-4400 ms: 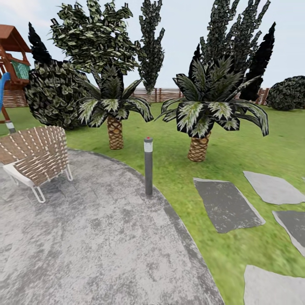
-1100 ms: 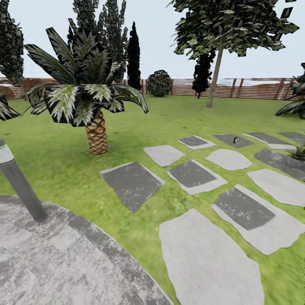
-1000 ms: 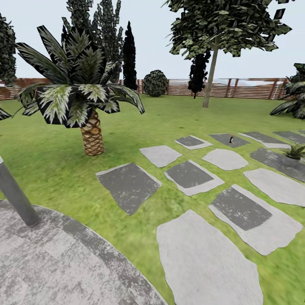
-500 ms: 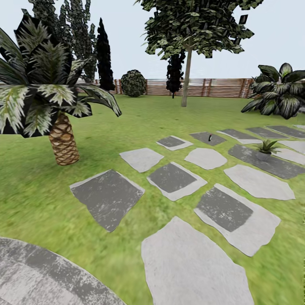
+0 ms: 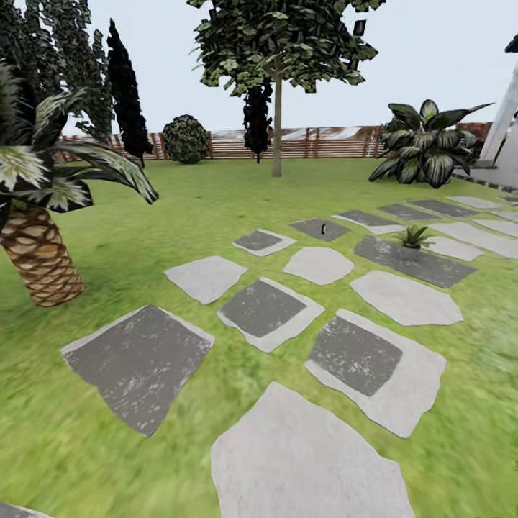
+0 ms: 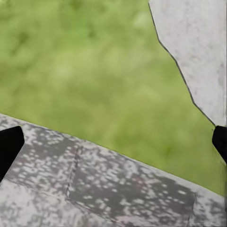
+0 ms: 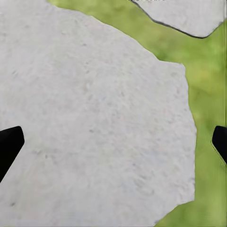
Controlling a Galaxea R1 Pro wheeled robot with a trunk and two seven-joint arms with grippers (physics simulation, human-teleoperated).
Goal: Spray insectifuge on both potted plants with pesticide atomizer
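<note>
In the head view the garden lawn [image 5: 201,216] stretches to a brown slat fence [image 5: 331,142], with grey paving slabs [image 5: 262,311] across it. The pesticide atomizer [image 5: 324,229] is a tiny dark upright shape on a far dark slab. One potted plant [image 5: 411,240], a low green rosette in a grey pot, stands on a dark slab to its right. The left gripper [image 6: 113,146] is open over grass and speckled paving. Over a pale slab, the right gripper [image 7: 113,146] is open too. Both are empty and far from the atomizer.
A palm [image 5: 36,244] stands close at the left. A thin-trunked tree [image 5: 277,129] and a round bush [image 5: 185,139] are near the fence. A big broad-leaved bush [image 5: 424,147] and a white structure [image 5: 503,122] are at the far right.
The head camera has swung right: the lamp post and round paved patio left the picture, the palm slid to the left edge, and the potted plant and broad-leaved bush came into view.
</note>
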